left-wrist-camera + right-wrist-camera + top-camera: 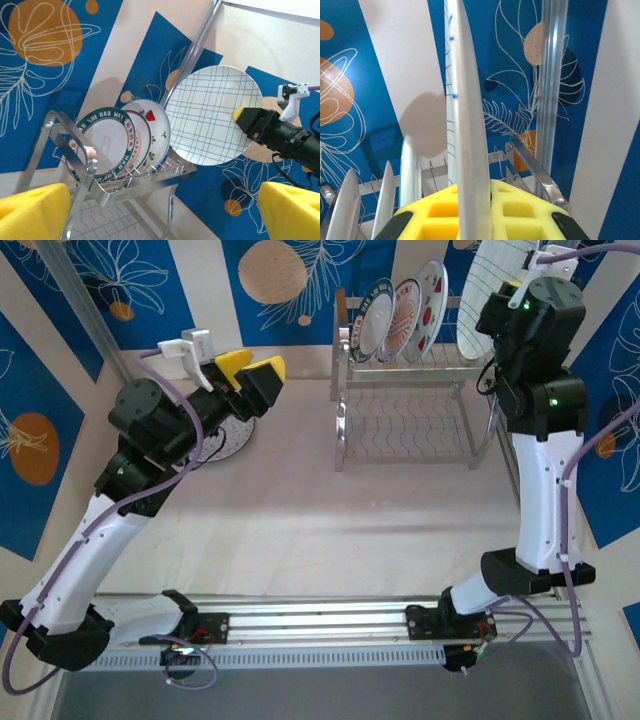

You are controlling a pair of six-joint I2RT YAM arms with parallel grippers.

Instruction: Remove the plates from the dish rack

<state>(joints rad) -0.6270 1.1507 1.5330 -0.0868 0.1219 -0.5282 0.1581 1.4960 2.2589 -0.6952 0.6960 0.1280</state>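
**One plate gripped, three racked, one on table**

The right gripper (pixel 475 212) has its fingers pinching the rim of one white grid-lined plate (pixel 210 115). The plate is upright in the overhead view's upper right, at the right end of the single dish rack (pixel 410 400). The left gripper (pixel 255 375) has its fingers spread around nothing, left of centre. Three plates (pixel 125 140) stand in the rack's upper shelf. One speckled plate (pixel 235 438) lies flat on the table (pixel 300 510).

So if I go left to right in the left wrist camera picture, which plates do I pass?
Green-rimmed plate with lettering → plate with red pattern → watermelon plate → blue grid-lined plate, gripped at its right edge by the right end effector.
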